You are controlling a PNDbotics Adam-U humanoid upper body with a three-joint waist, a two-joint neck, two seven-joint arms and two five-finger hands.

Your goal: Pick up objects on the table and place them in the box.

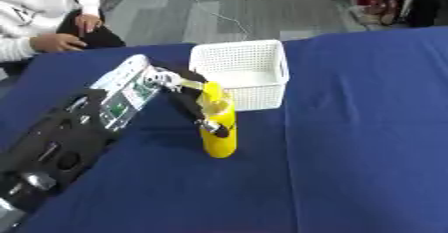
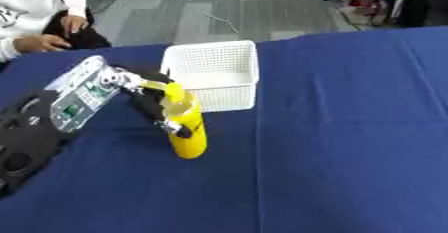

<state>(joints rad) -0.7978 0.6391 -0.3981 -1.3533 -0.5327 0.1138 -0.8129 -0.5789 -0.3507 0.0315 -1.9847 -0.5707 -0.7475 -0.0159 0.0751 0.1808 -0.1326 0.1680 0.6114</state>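
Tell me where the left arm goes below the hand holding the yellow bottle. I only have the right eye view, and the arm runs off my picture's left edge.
Observer: The left eye view follows the left arm further down from the left hand, which is curled round the yellow bottle, to a silver joint near the lower left corner.
Operator: Does the right hand show there? It is not in mine.
Observer: No, the right hand is missing from the left eye view too. To the right of the white basket it shows only the blue table.
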